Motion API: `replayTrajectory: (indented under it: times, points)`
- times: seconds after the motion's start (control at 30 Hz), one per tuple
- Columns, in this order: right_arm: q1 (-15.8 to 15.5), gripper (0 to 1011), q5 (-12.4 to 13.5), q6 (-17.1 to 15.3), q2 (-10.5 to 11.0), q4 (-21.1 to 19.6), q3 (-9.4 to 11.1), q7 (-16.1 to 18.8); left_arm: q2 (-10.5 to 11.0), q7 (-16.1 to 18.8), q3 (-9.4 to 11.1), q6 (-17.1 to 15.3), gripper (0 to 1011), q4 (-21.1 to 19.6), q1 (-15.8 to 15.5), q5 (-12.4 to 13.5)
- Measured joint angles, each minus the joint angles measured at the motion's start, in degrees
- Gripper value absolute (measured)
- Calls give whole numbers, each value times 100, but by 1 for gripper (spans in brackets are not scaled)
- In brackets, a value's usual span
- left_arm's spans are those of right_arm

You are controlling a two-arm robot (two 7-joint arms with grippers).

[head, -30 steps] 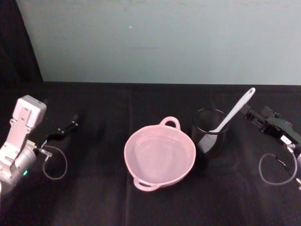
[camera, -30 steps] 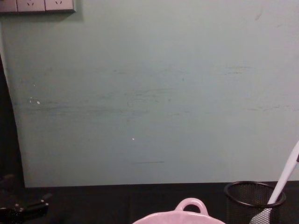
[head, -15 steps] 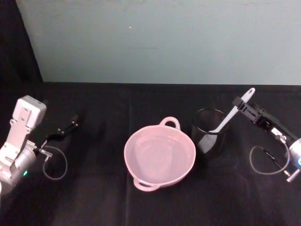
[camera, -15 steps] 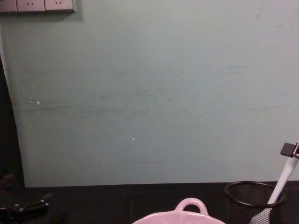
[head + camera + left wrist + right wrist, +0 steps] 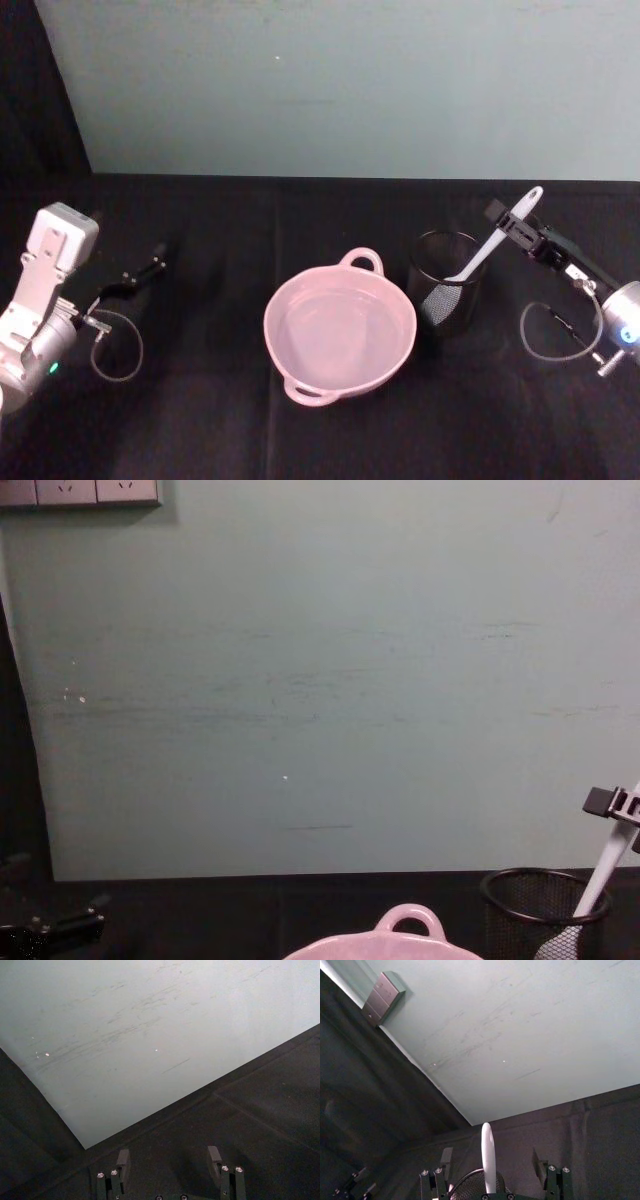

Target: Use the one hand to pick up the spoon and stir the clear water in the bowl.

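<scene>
Though apart (unclamped), right hand point(image 5: 510, 222) fingers point(image 5: 446, 1156) astride the spoon point(image 5: 487, 1160) handle.

A tabletop point(image 5: 200, 420) covered in black cloth is bounded at its far edge by a pale green wall point(image 5: 330, 90). A pale pink bowl point(image 5: 272, 318) is set near its middle, with one loop handle turned toward the wall and the other toward the near edge. A black wire-mesh cup point(image 5: 440, 300) is placed just beside the bowl on the robot's right; whether the two touch cannot be told.
</scene>
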State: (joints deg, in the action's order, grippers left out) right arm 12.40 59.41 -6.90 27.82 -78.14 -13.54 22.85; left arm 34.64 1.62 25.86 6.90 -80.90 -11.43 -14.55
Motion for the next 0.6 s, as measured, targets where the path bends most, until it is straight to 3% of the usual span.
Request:
replayTrajectory:
  times: [0.17,0.6]
  points:
    - [39,1003,-66,79,41,15,-88,-43,0,0,0,0,1005,0,0,0]
    - [33,1003,-60,63,33,15,-68,-50,0,0,0,0,1005,0,0,0]
